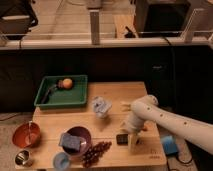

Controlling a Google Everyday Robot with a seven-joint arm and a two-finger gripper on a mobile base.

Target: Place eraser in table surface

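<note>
The eraser is a small flat black block low down at the light-brown wooden table surface, near its front right part. My gripper hangs at the end of the white arm that comes in from the right. It points down and stands right beside the eraser, touching it or nearly so. I cannot tell whether the eraser rests fully on the wood or is held just at it.
A green tray with an orange fruit sits at the back left. A crumpled blue-white packet lies mid-table. A purple bowl holds a blue-grey sponge, next to dark grapes. A red bowl, a metal cup and a small blue cup stand front left.
</note>
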